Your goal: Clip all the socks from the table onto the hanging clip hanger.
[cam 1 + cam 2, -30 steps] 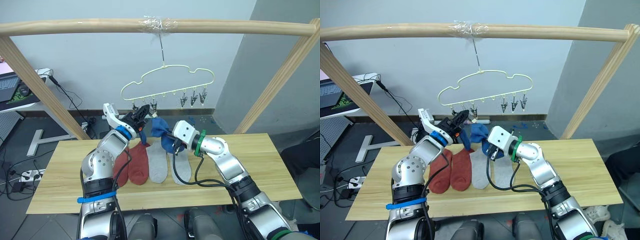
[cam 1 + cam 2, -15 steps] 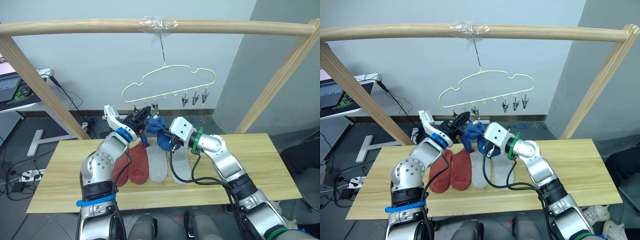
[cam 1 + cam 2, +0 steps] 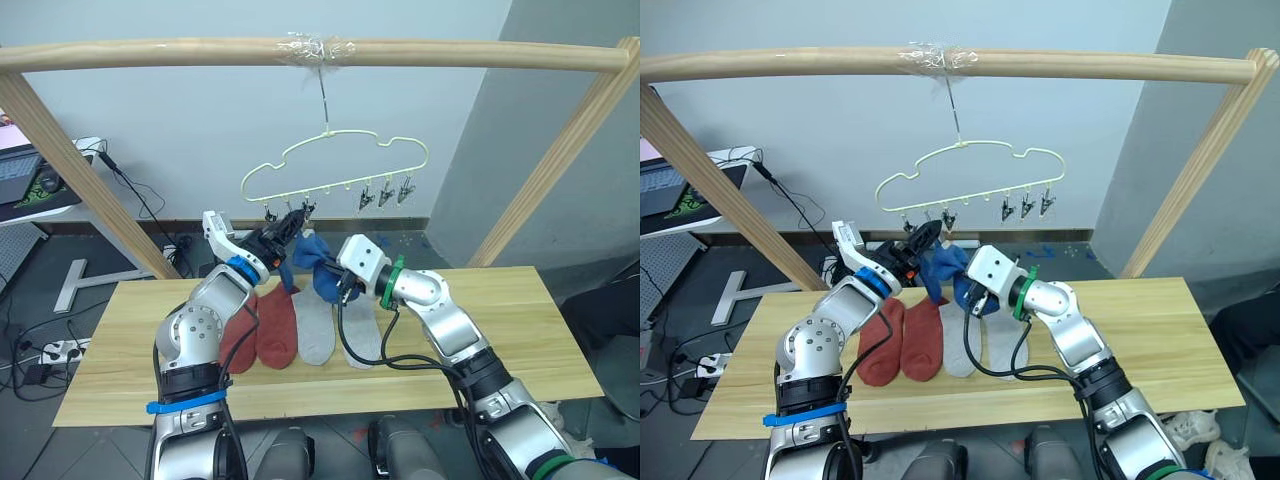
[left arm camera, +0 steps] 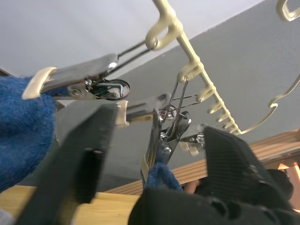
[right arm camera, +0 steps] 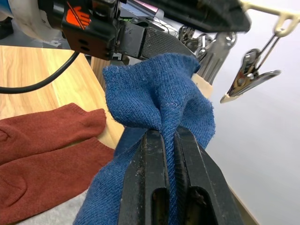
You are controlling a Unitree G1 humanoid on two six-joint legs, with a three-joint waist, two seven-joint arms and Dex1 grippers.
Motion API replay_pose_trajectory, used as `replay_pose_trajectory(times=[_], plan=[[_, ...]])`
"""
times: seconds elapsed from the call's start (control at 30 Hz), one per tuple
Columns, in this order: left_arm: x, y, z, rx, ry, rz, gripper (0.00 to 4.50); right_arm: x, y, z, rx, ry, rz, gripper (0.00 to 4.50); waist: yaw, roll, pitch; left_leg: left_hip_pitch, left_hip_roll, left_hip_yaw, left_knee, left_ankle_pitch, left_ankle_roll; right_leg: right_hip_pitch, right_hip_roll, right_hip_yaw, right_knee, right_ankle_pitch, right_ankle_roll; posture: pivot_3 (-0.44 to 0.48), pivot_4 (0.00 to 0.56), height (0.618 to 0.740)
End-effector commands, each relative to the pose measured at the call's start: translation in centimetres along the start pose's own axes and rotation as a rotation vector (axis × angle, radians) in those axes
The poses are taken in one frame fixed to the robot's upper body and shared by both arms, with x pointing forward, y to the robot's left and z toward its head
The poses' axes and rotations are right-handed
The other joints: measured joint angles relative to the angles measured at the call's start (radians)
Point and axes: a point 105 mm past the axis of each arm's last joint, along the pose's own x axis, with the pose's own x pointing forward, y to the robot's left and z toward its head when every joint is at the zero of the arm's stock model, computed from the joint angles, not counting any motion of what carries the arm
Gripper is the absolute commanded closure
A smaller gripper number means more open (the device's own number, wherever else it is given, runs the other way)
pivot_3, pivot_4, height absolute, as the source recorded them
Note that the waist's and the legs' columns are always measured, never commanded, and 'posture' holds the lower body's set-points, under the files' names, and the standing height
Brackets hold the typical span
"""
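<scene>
- Head views: the thin pale-yellow cloud-shaped wire clip hanger (image 3: 335, 160) hangs by its metal hook from a thick wooden frame bar (image 3: 150, 53), above the far edge of the long pale wood-grain tabletop (image 3: 520, 330).
- The left arm is bent up at the elbow, forearm rising from the tabletop toward the hanger's left end; the left tool (image 3: 283, 228) sits at the small metal clips (image 3: 300, 211) there, with its two black fingers set apart around one of them.
- The right arm reaches in from the right, elbow low over the tabletop and wrist raised; the right tool (image 3: 331, 277) is clamped on a blue ankle sock (image 3: 312, 252) lifted just below those same clips.
- Two rust-red socks (image 3: 268, 325) and two light grey socks (image 3: 318, 325) lie side by side on the tabletop beneath the hanger.
- Left wrist view: the left tool's fingers (image 4: 82, 154) stand wide apart around a metal clip (image 4: 159, 140); blue fabric sits at that clip's lower tip, and whether the clip bites it I cannot tell. More blue fabric meets the next clip (image 4: 75, 82).
- Right wrist view: the right tool's fingers (image 5: 152, 187) are pressed together on a fold of the blue sock, whose free top edge rises against the left tool; the rust-red socks lie on the tabletop below.
</scene>
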Motion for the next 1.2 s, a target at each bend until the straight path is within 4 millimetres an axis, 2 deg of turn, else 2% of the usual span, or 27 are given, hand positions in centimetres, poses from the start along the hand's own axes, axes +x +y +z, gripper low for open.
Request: replay_pose_trajectory(times=[0.03, 0.13, 0.27, 0.3, 0.37, 0.6, 0.67, 0.87, 1.03, 1.13, 1.2], plan=[[-1.1, -1.7, 1.1, 0.020, -0.020, -0.078, 0.05, 0.4, -0.3, 1.3, -0.017, -0.039, -0.009, 4.50, 0.000, 0.000, 0.000, 0.000, 0.000, 0.000, 0.000, 0.000, 0.000, 0.000, 0.000, 0.000, 0.000, 0.000, 0.000, 0.014, 0.166, 0.740], [-2.0, -1.9, 1.0, 0.036, 0.009, -0.092, 0.05, 0.7, -0.3, 1.5, 0.012, -0.049, -0.012, 4.50, 0.000, 0.000, 0.000, 0.000, 0.000, -0.001, 0.000, 0.000, 0.000, 0.000, 0.000, 0.000, 0.000, 0.000, 0.000, 0.018, 0.166, 0.740], [-3.1, -1.3, 1.5, 0.084, 0.026, -0.074, 0.05, 1.0, 0.2, 1.9, 0.139, -0.072, 0.010, 4.50, 0.000, 0.000, 0.000, 0.000, 0.001, -0.001, 0.000, 0.000, 0.000, -0.001, 0.000, 0.000, 0.000, 0.000, 0.000, 0.026, 0.168, 0.740], [-3.2, -1.1, 1.6, 0.096, 0.022, -0.065, 0.00, 1.1, 0.4, 2.1, 0.168, -0.077, 0.024, 3.93, 0.001, 0.000, 0.000, 0.000, 0.001, -0.001, 0.000, 0.000, 0.000, -0.001, 0.000, 0.000, 0.000, 0.000, -0.001, 0.034, 0.167, 0.740], [-3.2, -1.0, 1.8, 0.107, 0.017, -0.057, 0.00, 1.1, 0.7, 2.1, 0.197, -0.080, 0.045, 3.41, 0.002, 0.001, 0.000, 0.000, 0.001, -0.002, 0.000, 0.000, 0.000, 0.000, 0.000, 0.000, 0.000, 0.000, -0.001, 0.034, 0.167, 0.740], [-3.3, -0.7, 0.8, 0.182, 0.033, -0.040, 0.00, 1.0, 1.2, 1.8, 0.238, -0.056, 0.069, 0.87, 0.004, 0.001, 0.000, 0.000, 0.000, -0.002, -0.001, 0.000, 0.000, -0.001, 0.000, 0.000, 0.000, 0.000, -0.001, 0.036, 0.167, 0.740], [-3.3, -0.8, 0.3, 0.209, 0.041, -0.036, 0.00, 0.5, 1.0, 1.1, 0.250, -0.035, 0.063, 0.12, 0.004, 0.001, 0.000, 0.000, 0.000, -0.002, -0.001, 0.000, 0.000, -0.001, 0.000, 0.000, 0.000, -0.001, -0.001, 0.032, 0.166, 0.740], [-3.1, -1.4, -0.8, 0.323, 0.054, -0.025, 0.00, -1.7, -0.5, -0.6, 0.237, 0.019, 0.007, 0.02, 0.005, 0.001, 0.000, -0.001, 0.000, -0.002, -0.001, 0.000, 0.000, -0.001, 0.000, 0.000, -0.001, -0.001, -0.001, 0.028, 0.168, 0.740], [-2.1, -2.7, -1.8, 0.530, 0.062, -0.076, 0.00, -3.6, -1.8, -0.5, 0.217, 0.025, -0.018, 0.02, 0.006, 0.001, 0.001, -0.001, 0.000, 0.000, -0.001, 0.000, 0.000, -0.001, 0.000, 0.000, -0.001, -0.001, -0.001, 0.026, 0.167, 0.740], [-1.4, -3.7, -2.2, 0.611, 0.037, -0.118, 0.57, -4.8, -2.6, 0.1, 0.215, 0.015, -0.029, 0.00, 0.007, 0.001, 0.001, -0.001, 0.000, 0.000, -0.002, 0.000, 0.000, -0.001, 0.000, 0.000, -0.001, -0.001, -0.002, 0.015, 0.166, 0.740], [-0.9, -3.9, -2.4, 0.647, 0.023, -0.112, 1.21, -5.7, -3.2, 0.4, 0.206, 0.012, -0.039, 0.00, 0.007, 0.001, 0.001, -0.001, 0.000, 0.000, -0.002, 0.000, 0.000, -0.001, 0.000, 0.000, -0.001, -0.001, -0.002, 0.015, 0.166, 0.740]])
